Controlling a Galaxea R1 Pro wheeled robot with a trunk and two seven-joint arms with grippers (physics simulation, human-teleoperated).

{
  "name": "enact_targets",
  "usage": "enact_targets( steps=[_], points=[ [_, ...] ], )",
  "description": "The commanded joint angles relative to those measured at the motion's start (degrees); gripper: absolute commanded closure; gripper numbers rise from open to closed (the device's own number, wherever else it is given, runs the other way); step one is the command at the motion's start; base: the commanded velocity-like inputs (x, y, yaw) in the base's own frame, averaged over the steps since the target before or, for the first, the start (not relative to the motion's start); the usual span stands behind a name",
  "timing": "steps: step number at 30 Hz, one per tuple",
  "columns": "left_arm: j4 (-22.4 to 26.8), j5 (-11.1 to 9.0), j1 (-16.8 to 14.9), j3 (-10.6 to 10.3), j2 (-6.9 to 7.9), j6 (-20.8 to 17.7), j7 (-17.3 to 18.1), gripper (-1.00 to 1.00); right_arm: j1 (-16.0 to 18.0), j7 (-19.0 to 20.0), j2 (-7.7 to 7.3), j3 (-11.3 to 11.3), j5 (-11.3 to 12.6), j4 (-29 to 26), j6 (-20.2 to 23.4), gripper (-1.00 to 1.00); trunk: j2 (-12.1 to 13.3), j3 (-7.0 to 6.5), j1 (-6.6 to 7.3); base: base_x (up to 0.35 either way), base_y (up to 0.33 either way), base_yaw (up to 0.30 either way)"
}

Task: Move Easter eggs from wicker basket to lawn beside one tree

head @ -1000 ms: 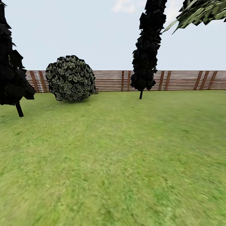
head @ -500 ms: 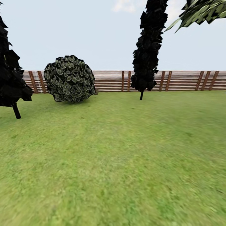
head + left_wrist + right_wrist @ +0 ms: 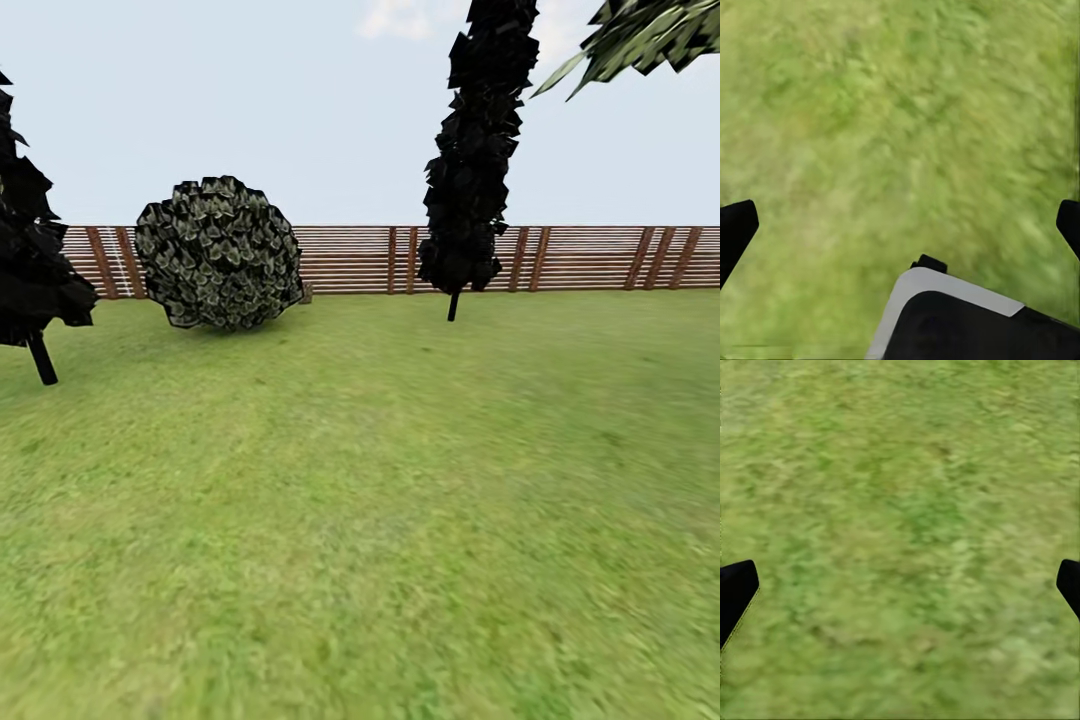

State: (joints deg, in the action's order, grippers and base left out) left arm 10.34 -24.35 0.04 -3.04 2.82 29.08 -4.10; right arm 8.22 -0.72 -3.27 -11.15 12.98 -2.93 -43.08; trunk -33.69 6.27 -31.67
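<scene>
My left fingers (image 3: pixel 736 229) are spread wide, one black tip at each side edge of the left wrist frame, with nothing between them but grass. My right fingers (image 3: pixel 736 589) stand the same way in the right wrist frame, tips far apart at the two side edges, pinching nothing. Below the left pair, at the lower middle and right of that frame, sits a dark body part with a pale grey edge (image 3: pixel 967 315) and a small black knob on top of it.

Beyond both pairs lies the lawn (image 3: pixel 380 500), short patchy green grass, blurred in the wrist frames and covering the lower half of the head frame. At its far edge a brown slatted fence (image 3: pixel 580 258) runs across the middle of the frame from side to side. In front of the fence, left of centre, sits a round dark bush (image 3: pixel 220 252). Right of centre a tall narrow dark conifer (image 3: pixel 472 150) rises to the top edge on a thin stem. A second dark conifer (image 3: pixel 30 260) stands at the left edge, closer to me. Green leaves (image 3: pixel 650 35) hang in at the upper right corner; what they grow from is cut off. Pale sky lies behind it all.
</scene>
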Motion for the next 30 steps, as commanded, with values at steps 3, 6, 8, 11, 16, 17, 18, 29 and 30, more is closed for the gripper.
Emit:
enact_targets(
  steps=[3, 6, 8, 11, 16, 17, 18, 29, 30],
  points=[
    [0.6, 0.1, 0.0, -0.4, -0.26, -3.0, -0.5, -1.00, 0.0, -0.1, 0.01, 0.1, 0.1, 0.0, 0.0, -1.00, 1.1, -0.46, 0.61, 0.334, 0.000, 0.000],
    [1.1, 0.1, 0.0, -0.4, -0.28, -3.8, -0.5, -1.00, 0.0, -0.1, 0.01, 0.1, 0.0, 0.0, 0.0, -1.00, 2.3, -1.00, 1.27, 0.334, 0.000, 0.000],
    [1.3, 0.1, 0.0, -0.4, -0.28, -4.1, -0.5, -1.00, 0.0, -0.1, 0.02, 0.1, 0.0, 0.1, 0.1, -1.00, 3.2, -1.36, 1.71, 0.334, 0.000, 0.000],
    [1.3, 0.1, 0.0, -0.4, -0.27, -4.2, -0.6, -1.00, 0.0, -0.1, 0.07, 0.1, 0.1, 0.2, 0.1, -1.00, 4.4, -1.89, 2.37, 0.334, 0.000, 0.006],
    [1.3, 0.1, 0.0, -0.4, -0.38, -4.2, -0.6, -1.00, 0.0, -0.1, 0.10, 0.2, 0.1, 0.9, 0.1, -1.00, 5.6, -2.43, 3.03, 0.334, 0.000, 0.108],
    [1.4, 0.1, 0.0, -0.4, -0.40, -4.2, -0.6, -1.00, 0.0, -0.1, 0.10, 0.2, 0.1, 1.0, 0.1, -1.00, 5.6, -2.43, 3.03, 0.334, 0.000, 0.214],
    [1.4, 0.1, 0.0, -0.4, -0.42, -4.2, -0.6, -1.00, 0.0, -0.1, 0.10, 0.2, 0.1, 1.0, 0.1, -1.00, 5.6, -2.43, 3.03, 0.334, 0.000, 0.236],
    [1.4, 0.2, 0.0, -0.4, -0.45, -4.1, -0.6, -1.00, 0.0, -0.1, 0.10, 0.2, 0.1, 1.0, 0.1, -1.00, 5.6, -2.43, 3.03, 0.334, 0.000, 0.056],
    [1.4, 0.2, 0.0, -0.4, -0.45, -4.1, -0.6, -1.00, 0.0, -0.1, 0.10, 0.2, 0.1, 1.0, 0.1, -1.00, 5.6, -2.43, 3.03, 0.334, 0.000, 0.001]
  ],
)
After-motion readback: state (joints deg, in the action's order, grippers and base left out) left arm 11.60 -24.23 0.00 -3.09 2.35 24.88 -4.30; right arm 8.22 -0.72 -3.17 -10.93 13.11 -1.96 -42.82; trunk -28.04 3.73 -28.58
